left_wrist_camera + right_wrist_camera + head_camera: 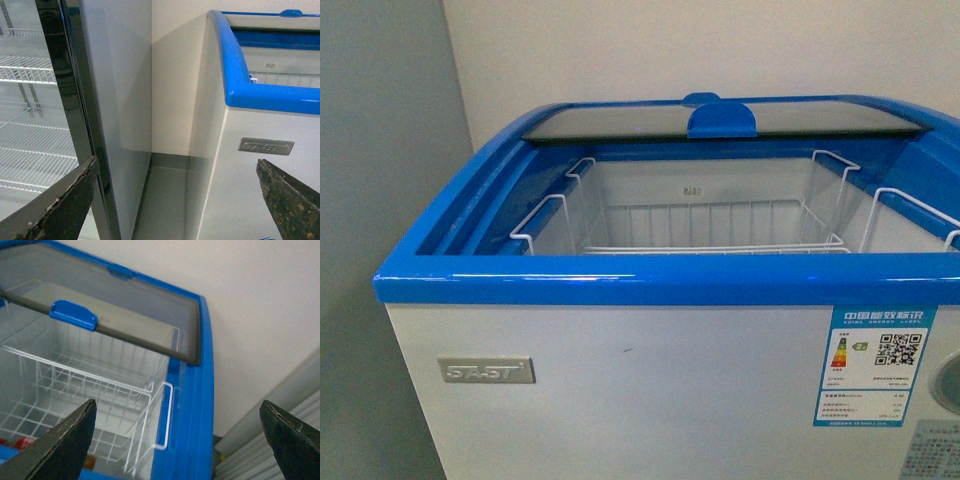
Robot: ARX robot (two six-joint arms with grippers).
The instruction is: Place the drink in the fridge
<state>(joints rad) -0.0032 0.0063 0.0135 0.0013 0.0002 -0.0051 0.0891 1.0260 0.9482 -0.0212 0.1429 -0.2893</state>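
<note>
The fridge is a white chest cooler with a blue top rim, filling the front view. Its glass lid is slid to the back, leaving the near half uncovered. A white wire basket hangs inside and looks empty. No drink shows in any view; a small red patch lies low inside, and I cannot tell what it is. My left gripper is open with nothing in it, low beside the fridge's front left corner. My right gripper is open and empty above the fridge's right rim.
A tall glass-door cabinet with white wire shelves stands left of the chest, with a narrow gap between them. A plain wall runs behind. A grey slatted surface lies past the right rim.
</note>
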